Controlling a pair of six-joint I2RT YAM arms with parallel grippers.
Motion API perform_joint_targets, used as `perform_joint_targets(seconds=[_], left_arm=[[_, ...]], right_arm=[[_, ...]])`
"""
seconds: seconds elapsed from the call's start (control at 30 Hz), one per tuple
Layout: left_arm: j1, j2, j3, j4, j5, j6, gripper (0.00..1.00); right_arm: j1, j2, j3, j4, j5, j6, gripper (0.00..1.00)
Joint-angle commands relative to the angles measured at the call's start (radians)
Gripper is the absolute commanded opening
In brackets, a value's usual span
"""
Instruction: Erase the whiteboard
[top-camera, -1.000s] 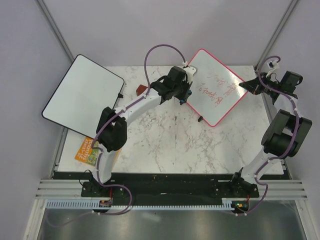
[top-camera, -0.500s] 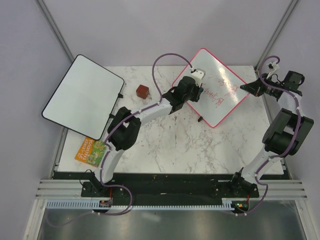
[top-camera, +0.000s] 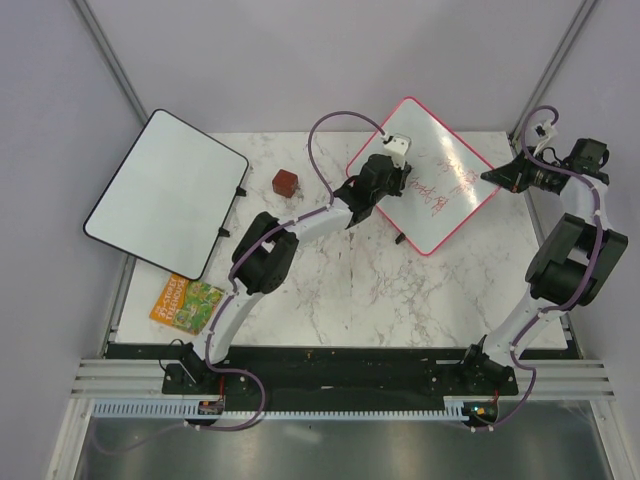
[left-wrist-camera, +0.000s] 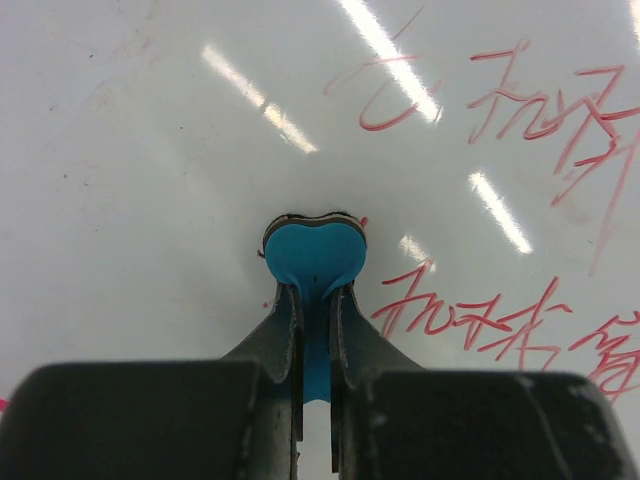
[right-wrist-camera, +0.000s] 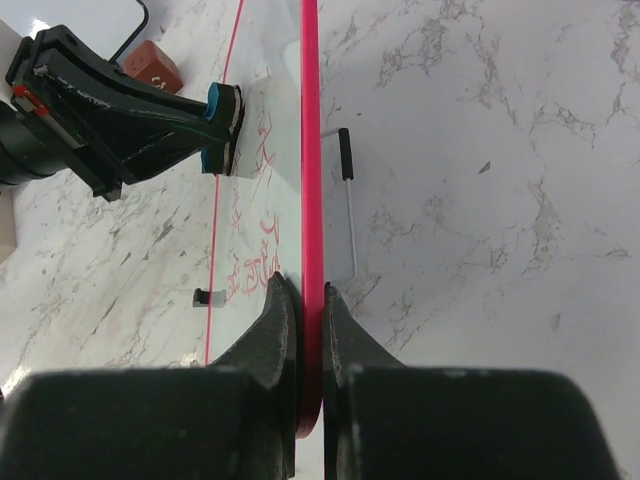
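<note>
Marble from above — carries the whiteboard (top-camera: 425, 175) on its far right part, turned cornerwise, with red writing (top-camera: 440, 180) across the face. Shows the left gripper (top-camera: 398, 178) over the board's left half and the right gripper (top-camera: 497, 175) at the right corner. Keeps a reddish-brown block (top-camera: 285, 183) near the board's left side, apart from it and just beyond the left arm. Further left, holds a larger black-framed board (top-camera: 165, 190) overhanging the table (top-camera: 340, 290) edge, with an orange-green booklet (top-camera: 186, 303) by its near corner.

From the left wrist: clamped on a blue eraser (left-wrist-camera: 313, 250), its pad pressed flat against the white surface. Red characters to the right and just below the pad, bare white to the left.

From the right wrist: pinched tight on the board's pink frame, seen edge-on between the fingers. Looks along the tilted board — eraser and left claw against the written face on one side, a wire stand with a black foot (right-wrist-camera: 346, 155) behind it on the other, resting on the marble. Block beyond the left claw, partly hidden by it.
</note>
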Motion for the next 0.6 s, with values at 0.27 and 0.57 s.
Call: perform_joint_targets(seconds=[0.27, 0.57], left_arm=[[-0.139, -0.003, -0.05, 0.078, 0.15, -0.011, 0.02], [-0.215, 0.071, 0.09, -0.066, 0.031, 0.009, 0.02]], right_arm=[[0.147, 0.078, -0.001, -0.148, 0.255, -0.107, 0.0], [0.17, 0.052, -0.022, -0.1, 0.278, -0.063, 0.0]])
